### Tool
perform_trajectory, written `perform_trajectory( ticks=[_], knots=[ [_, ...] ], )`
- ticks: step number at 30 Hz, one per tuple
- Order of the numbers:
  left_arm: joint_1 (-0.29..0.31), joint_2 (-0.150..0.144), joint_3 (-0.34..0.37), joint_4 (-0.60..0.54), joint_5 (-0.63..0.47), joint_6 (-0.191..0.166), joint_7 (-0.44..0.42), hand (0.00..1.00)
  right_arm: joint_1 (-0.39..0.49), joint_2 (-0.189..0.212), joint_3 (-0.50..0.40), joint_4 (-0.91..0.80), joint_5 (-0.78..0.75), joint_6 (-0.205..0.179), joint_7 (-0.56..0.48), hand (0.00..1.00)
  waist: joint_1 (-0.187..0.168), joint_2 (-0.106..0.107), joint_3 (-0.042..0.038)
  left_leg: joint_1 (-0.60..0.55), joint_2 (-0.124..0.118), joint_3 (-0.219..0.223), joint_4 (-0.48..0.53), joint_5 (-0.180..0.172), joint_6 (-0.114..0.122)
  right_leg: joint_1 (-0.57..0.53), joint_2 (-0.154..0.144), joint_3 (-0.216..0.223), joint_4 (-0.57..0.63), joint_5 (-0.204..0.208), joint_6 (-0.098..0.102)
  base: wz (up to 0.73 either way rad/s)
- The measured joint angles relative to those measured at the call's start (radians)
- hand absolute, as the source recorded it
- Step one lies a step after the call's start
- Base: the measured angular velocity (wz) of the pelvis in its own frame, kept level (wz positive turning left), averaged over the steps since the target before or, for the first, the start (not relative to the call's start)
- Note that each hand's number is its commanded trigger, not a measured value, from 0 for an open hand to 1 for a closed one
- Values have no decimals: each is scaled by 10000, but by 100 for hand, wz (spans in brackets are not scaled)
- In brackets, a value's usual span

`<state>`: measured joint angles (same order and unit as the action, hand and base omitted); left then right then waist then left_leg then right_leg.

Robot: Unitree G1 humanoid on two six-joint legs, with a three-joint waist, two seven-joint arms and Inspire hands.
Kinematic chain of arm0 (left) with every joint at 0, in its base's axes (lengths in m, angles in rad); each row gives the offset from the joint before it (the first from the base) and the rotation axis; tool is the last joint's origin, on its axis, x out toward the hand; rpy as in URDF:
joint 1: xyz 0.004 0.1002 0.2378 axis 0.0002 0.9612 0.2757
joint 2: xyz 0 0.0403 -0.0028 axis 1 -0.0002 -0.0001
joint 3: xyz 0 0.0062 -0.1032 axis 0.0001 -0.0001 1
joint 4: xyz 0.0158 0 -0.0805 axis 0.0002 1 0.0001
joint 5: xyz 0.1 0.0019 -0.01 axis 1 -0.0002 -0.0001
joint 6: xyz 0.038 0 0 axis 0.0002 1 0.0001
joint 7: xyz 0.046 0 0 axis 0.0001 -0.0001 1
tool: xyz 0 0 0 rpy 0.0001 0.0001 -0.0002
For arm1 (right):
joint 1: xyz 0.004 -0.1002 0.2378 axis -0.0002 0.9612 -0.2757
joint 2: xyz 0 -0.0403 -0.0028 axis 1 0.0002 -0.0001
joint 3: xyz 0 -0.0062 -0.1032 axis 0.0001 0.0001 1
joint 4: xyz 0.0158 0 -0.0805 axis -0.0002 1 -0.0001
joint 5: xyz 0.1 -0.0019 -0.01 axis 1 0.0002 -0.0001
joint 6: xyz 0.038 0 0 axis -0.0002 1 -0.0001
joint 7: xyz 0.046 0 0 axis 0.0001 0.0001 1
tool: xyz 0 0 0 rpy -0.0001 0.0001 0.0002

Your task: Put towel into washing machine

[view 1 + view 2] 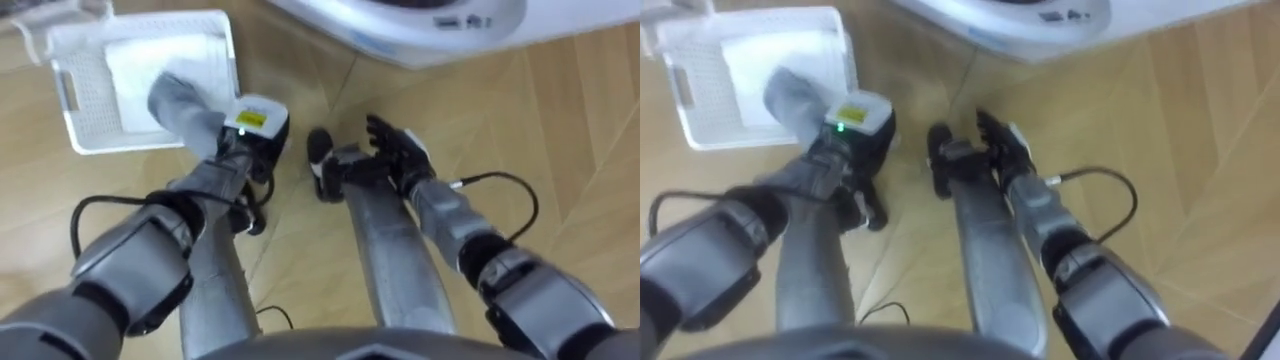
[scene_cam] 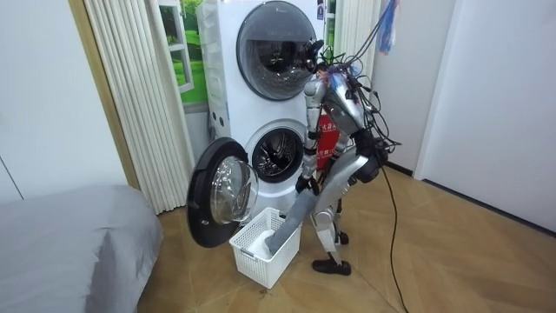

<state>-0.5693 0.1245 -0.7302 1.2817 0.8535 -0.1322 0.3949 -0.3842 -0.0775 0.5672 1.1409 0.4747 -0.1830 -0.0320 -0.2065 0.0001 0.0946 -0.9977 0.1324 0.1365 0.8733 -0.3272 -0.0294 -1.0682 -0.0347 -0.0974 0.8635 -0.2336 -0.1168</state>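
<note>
Black-fingered, your left hand (image 1: 245,130) is closed round the near end of a grey towel (image 1: 178,103). From that grip the towel runs up and to the left in the eye views. Its long axis points away from you, and its far end lies inside a white mesh basket (image 1: 82,95). That end rests on a white cloth (image 1: 140,55) folded flat in the basket.

Your right hand (image 1: 400,150) hangs open with the fingers spread and straight. It holds nothing and sits just to the right of your knees, over the wooden floor (image 1: 570,120).

The eye views also give you the white front edge of the washing machine (image 1: 400,30) along the top, well apart from the basket.

The room view tells you what the head camera cannot. You stand bent forward in front of the lower of two stacked machines. Its round door (image 2: 221,193) is swung wide open toward the room view's left, and its drum (image 2: 280,153) is dark behind it. The basket stands on the floor between that door and your feet. From there the towel reads as one straight slanting band, high end at your hand and low end down in the basket. A grey bed (image 2: 69,248) fills the corner at the room view's left, and pale curtains (image 2: 139,96) hang beside the machines.
</note>
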Motion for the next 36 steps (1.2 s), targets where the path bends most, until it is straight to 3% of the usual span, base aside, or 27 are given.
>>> perform_trajectory(
  ticks=[3, 5, 8, 13, 17, 24, 27, 28, 30, 36],
  knots=[
    [112, 14, 496, -57, -78, -343, 513, 100, 26, -29, -15, 178, -59, 1, 1, 0, 313, 14, -9, 701, -61, 3, -456, 79, -16, 701, -2, -24, -411, 35, 46, 0],
    [89, 65, 1198, -70, -226, -612, 1127, 100, 11, -95, -23, 190, -147, 0, 27, 0, 570, 33, -20, 992, -78, -23, -603, 122, -3, 1029, -30, -111, -582, 35, 48, 4],
    [211, 176, 1817, -200, -489, -653, 1908, 100, 17, -192, -46, 253, -410, -2, 172, 0, 774, 67, -22, 1453, -100, -92, -816, 175, 2, 1599, -98, -336, -849, 34, 67, 9],
    [424, 481, 2116, -1125, -1229, -721, 2791, 100, 30, -581, -127, 227, -706, 1, 228, 0, 1085, 86, -34, 2036, -290, -104, -1290, 351, 125, 2258, -321, -502, -1199, 25, 187, 19],
    [594, 468, 2566, -2184, -1717, -905, 3164, 100, 126, -758, -467, 30, -848, -3, 199, 0, 1322, 112, -49, 2127, -515, -217, -1490, 507, 239, 2428, -523, -627, -1337, 65, 315, 16],
    [1061, 387, 2520, -3749, -2745, -1151, 3209, 100, 328, -764, -452, -310, -893, -1, 323, 0, 1571, 239, -143, 2231, -682, -384, -1496, 545, 311, 2668, -702, -807, -1372, 50, 412, 10],
    [1185, 350, 2323, -3996, -3798, -1207, 2934, 100, 326, -763, -419, -300, -1084, 4, 500, 0, 1630, 296, -182, 2389, -750, -402, -1588, 584, 357, 2818, -766, -820, -1364, 52, 433, 6],
    [1371, 362, 2318, -4291, -4583, -1203, 2611, 100, 341, -765, -437, -307, -1283, 3, 581, 0, 1620, 313, -262, 2437, -766, -389, -1645, 599, 365, 2850, -775, -810, -1391, 55, 449, 3],
    [1636, 423, 2282, -4846, -5746, -1205, 2056, 100, 418, -795, -438, -436, -1537, 7, 570, 0, 1640, 346, -302, 2485, -767, -388, -1651, 614, 370, 2894, -782, -808, -1398, 62, 459, 0],
    [2136, 500, 1847, -5377, -9629, -1240, -659, 100, 568, -817, -464, -614, -2565, 3, 714, 0, 1602, 360, -357, 2667, -769, -449, -1708, 664, 395, 3163, -838, -938, -1499, 72, 475, 5]
  ],
)
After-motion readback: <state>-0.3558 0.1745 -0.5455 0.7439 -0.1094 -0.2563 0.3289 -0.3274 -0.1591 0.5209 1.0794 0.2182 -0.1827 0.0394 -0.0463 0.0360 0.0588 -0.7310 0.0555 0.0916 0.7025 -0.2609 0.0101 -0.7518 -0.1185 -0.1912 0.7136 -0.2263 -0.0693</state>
